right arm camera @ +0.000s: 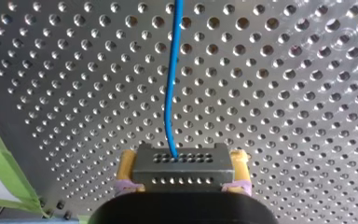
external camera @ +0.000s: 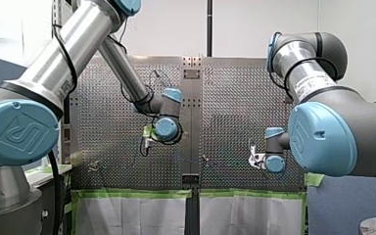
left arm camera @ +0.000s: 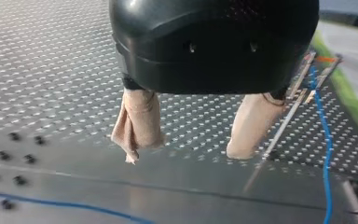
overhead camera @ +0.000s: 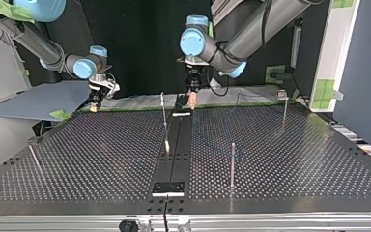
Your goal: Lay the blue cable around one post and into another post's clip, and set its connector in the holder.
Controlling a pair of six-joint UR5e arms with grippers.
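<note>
A perforated steel table [external camera: 235,98] fills the test cell. At left in the front view, the left gripper [left arm camera: 182,156] hangs low near the table's middle, its beige pads [left arm camera: 140,123] spread wide with nothing between them. It seems placed to take up the blue cable [right arm camera: 171,84], which runs along the table just beside it and past a thin post [left arm camera: 289,114] topped by what looks like a clip; whether the cable is seated there cannot be told. At right, the right gripper [right arm camera: 183,161] pinches the dark connector [right arm camera: 179,170] between yellow pads [right arm camera: 127,163], likely so the cable's end is under control on its way to the holder, which cannot be picked out with certainty. Only the wrist views settle both grips; the front view shows little more than where the grippers hang. The view from across the table alone shows the posts standing well apart, with no cable seen looped around any.
</note>
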